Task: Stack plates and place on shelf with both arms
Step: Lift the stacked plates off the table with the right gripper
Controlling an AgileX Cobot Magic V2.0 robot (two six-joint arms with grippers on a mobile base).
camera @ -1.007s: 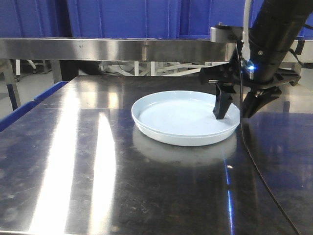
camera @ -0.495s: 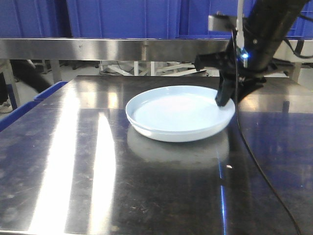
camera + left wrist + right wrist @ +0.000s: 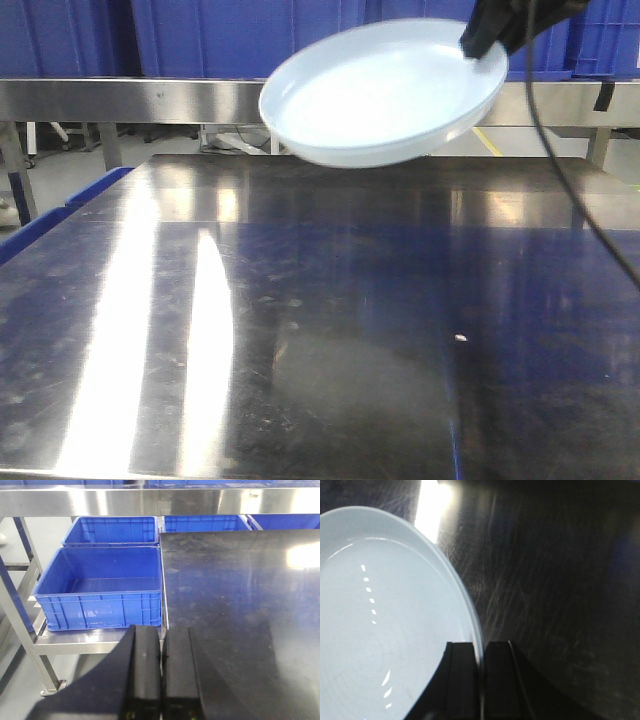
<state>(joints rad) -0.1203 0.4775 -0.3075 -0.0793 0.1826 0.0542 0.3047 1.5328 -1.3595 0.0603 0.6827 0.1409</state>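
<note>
Pinching the plate [image 3: 380, 95] by its right-hand rim, my right hand [image 3: 487, 38] carries it in the air, well clear of the bench [image 3: 300, 330]. From the wrist view the rim runs up between my two fingers [image 3: 462, 675], one inside the dish and one outside, closed tight on it. I can make out only one plate; whether a second sits nested under it I cannot tell.

What matters for the next move is how the plate hangs. It reaches out leftward from my grip and tilts, its far left edge lower than the pinched side. The steel shelf [image 3: 130, 100] runs across behind it.

My left hand [image 3: 161, 680] is closed on nothing, fingers pressed together, off by the bench's left edge above the blue crates [image 3: 100, 585]. It is the nearer one to that drooping free edge, so I judge it should come in under there.
</note>
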